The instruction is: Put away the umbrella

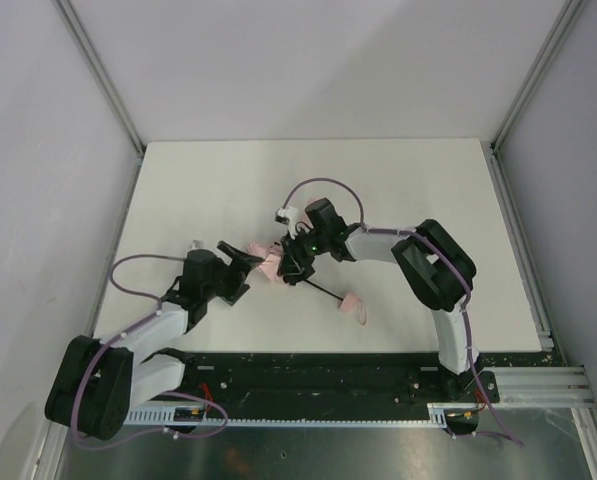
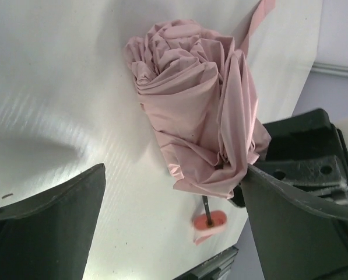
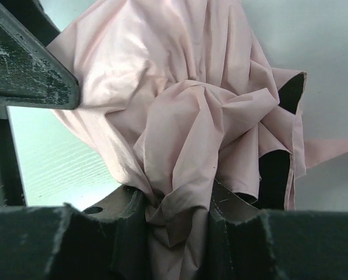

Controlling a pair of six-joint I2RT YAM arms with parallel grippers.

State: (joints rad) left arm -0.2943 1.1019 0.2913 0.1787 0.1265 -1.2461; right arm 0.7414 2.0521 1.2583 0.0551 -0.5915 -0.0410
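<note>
Counter [image 1: 228, 190]: white, flat, matte. Grey walls [image 1: 38, 150] close on left, far and right sides.

On counter: one umbrella [image 1: 270, 262], folded, near middle, slightly toward near edge.
- Pale pink fabric [image 2: 197, 111] bunched in crumpled roll, resting on surface.
- Thin black shaft [image 1: 323, 290] runs from bundle toward near right.
- Small pink handle [image 1: 353, 305] at shaft end, lying on counter.
- Narrow pink strap [image 2: 260, 14] trails from bundle across surface.
</note>
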